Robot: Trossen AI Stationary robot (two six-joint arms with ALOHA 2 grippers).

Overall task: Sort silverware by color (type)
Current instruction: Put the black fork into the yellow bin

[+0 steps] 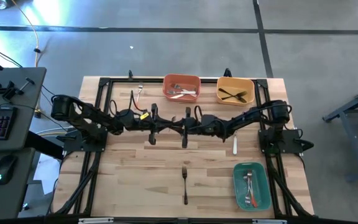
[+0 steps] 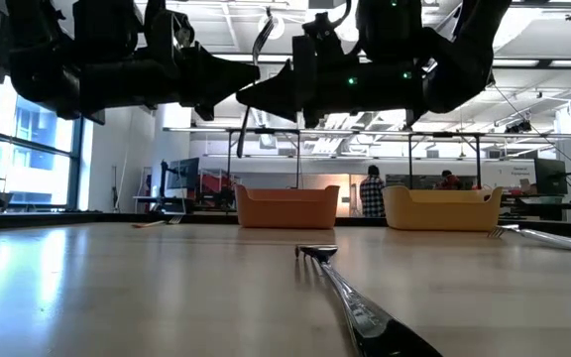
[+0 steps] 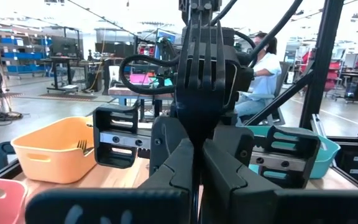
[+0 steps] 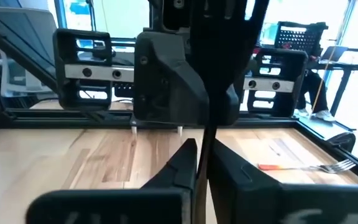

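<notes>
Arms meet above mid-bench, both end effectors clamped on one black fork (image 3: 199, 68): left end effector (image 1: 168, 124), right end effector (image 1: 190, 123). Another black fork (image 1: 184, 182) lies nearer the front edge.

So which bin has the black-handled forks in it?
The yellow bin, at the table's far edge on the right, holds the black-handled forks. The red-orange bin beside it holds white-handled forks, and the teal bin stands alone nearer the front.
</notes>
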